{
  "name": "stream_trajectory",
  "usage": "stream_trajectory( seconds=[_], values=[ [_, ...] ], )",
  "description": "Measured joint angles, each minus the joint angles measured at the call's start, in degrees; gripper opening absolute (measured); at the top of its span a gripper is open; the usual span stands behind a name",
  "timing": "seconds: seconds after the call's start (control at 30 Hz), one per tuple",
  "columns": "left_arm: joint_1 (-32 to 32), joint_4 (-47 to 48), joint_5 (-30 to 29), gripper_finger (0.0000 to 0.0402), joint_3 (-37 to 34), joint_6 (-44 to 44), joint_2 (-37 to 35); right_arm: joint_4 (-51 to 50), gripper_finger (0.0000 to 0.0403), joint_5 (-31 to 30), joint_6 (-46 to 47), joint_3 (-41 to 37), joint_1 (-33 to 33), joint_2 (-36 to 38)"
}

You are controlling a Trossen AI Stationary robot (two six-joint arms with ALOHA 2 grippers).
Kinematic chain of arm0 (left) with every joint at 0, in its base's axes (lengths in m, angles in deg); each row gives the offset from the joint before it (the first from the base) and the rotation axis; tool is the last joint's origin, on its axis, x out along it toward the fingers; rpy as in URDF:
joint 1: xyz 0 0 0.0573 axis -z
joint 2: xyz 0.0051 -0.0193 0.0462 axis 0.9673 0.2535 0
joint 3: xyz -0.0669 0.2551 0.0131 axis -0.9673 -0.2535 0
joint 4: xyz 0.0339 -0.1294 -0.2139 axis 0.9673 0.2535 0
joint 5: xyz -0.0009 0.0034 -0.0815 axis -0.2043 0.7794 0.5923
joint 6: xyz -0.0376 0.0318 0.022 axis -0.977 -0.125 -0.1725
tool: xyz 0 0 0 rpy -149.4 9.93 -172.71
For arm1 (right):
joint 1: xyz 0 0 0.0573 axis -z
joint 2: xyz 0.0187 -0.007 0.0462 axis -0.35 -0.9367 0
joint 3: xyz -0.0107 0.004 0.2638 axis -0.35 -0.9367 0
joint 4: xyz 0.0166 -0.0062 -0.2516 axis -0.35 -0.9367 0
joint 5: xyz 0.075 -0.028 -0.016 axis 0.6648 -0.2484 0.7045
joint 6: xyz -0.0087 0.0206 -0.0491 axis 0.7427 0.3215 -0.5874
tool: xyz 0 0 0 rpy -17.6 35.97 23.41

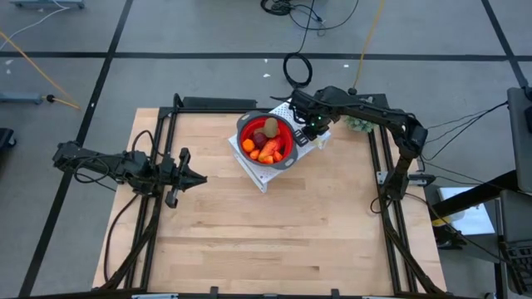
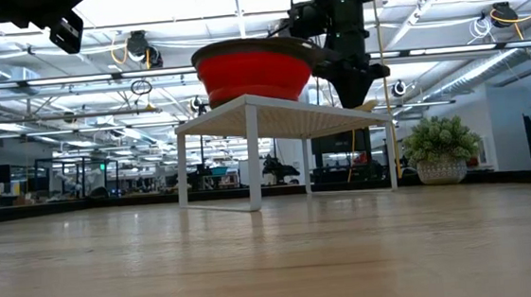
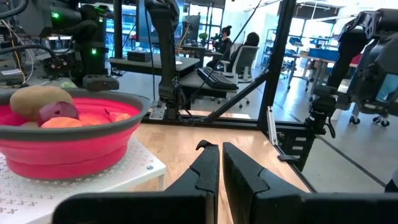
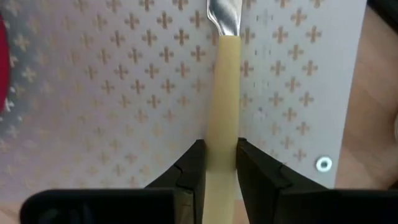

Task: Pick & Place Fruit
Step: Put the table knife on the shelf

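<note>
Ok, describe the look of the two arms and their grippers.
Both arms are dark, jointed and slim, with black cables trailing along them. The left gripper and right gripper each end in two black angular fingers that taper toward the tips. A small green light glows on the right arm's wrist.
</note>
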Motion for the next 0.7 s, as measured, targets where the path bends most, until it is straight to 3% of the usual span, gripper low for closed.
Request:
stream_trajectory(
  seconds=[0.37,0.7],
  values=[
    [0.0,0.0,0.0,0.0019,0.0,0.3,0.0,1.8,0.0069,-0.2,-0.1,-0.2,0.0,1.8],
    [0.0,0.0,0.0,0.0019,0.0,0.2,0.0,2.7,0.0121,-1.7,-0.7,-0.2,0.0,1.8]
  ],
)
